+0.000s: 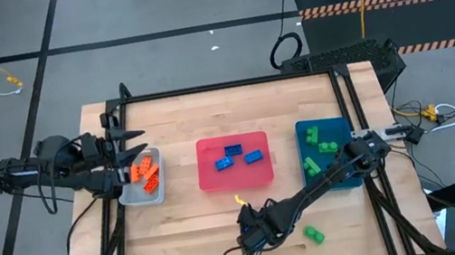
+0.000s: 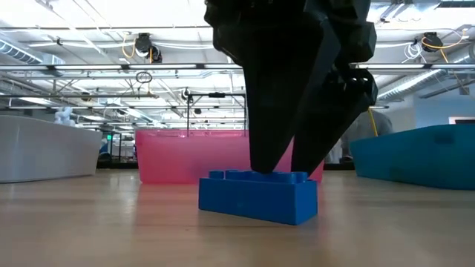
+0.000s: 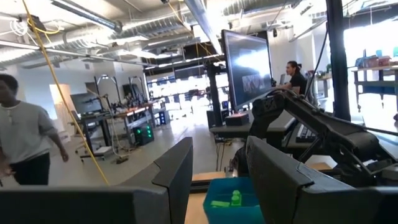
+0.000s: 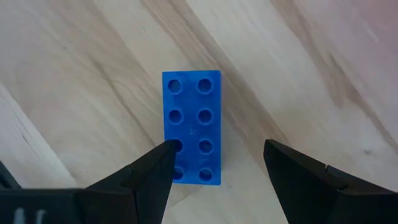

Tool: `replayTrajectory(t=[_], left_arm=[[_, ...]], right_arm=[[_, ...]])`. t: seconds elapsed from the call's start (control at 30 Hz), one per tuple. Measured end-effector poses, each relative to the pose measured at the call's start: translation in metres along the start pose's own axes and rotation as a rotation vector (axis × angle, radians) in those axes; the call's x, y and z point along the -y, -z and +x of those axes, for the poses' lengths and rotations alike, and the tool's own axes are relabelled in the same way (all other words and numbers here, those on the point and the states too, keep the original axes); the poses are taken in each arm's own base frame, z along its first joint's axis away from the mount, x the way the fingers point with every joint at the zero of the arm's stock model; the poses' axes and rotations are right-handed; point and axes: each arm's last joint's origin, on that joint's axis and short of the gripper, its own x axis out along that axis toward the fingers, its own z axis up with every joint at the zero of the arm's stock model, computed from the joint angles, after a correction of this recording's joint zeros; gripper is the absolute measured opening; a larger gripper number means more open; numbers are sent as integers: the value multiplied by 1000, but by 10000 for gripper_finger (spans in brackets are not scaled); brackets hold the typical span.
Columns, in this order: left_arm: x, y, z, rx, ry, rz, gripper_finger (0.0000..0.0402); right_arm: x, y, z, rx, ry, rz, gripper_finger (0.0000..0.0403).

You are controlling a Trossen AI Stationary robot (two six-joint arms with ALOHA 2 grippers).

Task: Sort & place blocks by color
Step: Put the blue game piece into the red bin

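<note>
Nearest the front edge of the pale wooden table, the right gripper is down over a blue studded plastic brick, fingers spread wide, one each side of it, nothing held. In the low view the dark fingertips sit at the brick's top w/ the brick flat on the wood, not lifted. Prob. lined up for a pinch across the short width, since that gives the flat sides to the pads. One finger looks to overlap the brick's edge from the wrist view, so closing may nudge it askew before it seats.

Just beside that arm, still on bare table: a small green studded brick and a small yellow piece, both unsorted.

Farther back, 3 trays in a row. Pink rectangular tray in the middle has blue bricks, so that's likely where this one goes. Teal tray on the right has green ones; grey tray on the left has orange.

Left gripper hangs by the grey tray, fingers parted, empty, waiting out of the way. Judging by contents, sorting is mostly done, approx. 3 pieces left.

Beyond the table: people in the room.
</note>
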Motion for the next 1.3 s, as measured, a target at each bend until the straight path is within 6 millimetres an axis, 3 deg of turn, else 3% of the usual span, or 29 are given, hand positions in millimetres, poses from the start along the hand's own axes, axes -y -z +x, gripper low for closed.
replayTrajectory(t=[0.5,1.03,1.3], left_arm=[[2,2,5,-14,3,3,152],[4,2,14,-1,-1,-32,152],[6,3,22,11,-3,-40,152]], right_arm=[[26,12,-13,-111,252,-25,189],[22,24,-63,-29,160,73,185],[21,39,-54,0,174,154,185]])
